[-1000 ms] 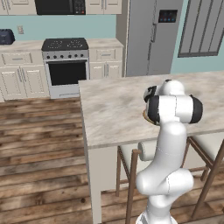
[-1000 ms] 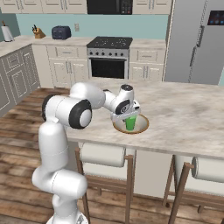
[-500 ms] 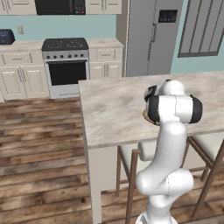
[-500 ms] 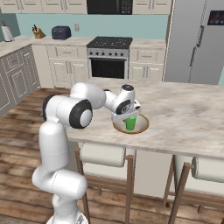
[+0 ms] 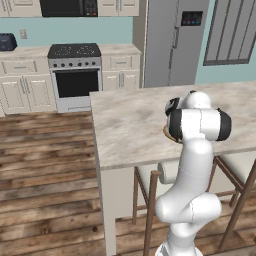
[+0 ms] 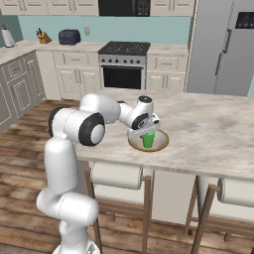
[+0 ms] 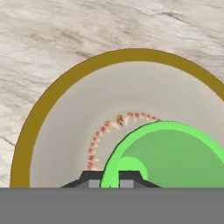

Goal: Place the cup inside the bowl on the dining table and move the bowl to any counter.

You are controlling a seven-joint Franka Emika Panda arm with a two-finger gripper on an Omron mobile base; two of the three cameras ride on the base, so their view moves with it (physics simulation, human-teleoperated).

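Beneath the near edge of the desk (image 6: 208,129) stand wooden stools (image 6: 119,191) with pale cushions, on a floor of dark wood planks (image 5: 45,165); the desk itself is a long slab of beige marbled stone on white sides, bare apart from the bowl (image 6: 161,144) near its front edge; the bowl is wide and shallow, tan at the rim and pale grey within, with a ring of small red and orange marks around its bottom in the hand view; the cup (image 6: 148,140), bright green, stands upright inside the bowl (image 7: 57,144), off to one side of its middle rather than dead centre; the claw (image 6: 144,131) sits right over the cup's rim, pinched on the rim wall, one fingertip inside the cup (image 7: 175,157) and one outside; in the left base view the arm's own body hides the cup and all but a sliver of the bowl (image 5: 166,133); further off, across the floor, runs a wall of cream cabinets with a stove (image 6: 123,63) and a microwave above; a toaster (image 6: 69,36) and a knife block stand to its left, and a tall steel fridge (image 6: 223,47) rises on the right.
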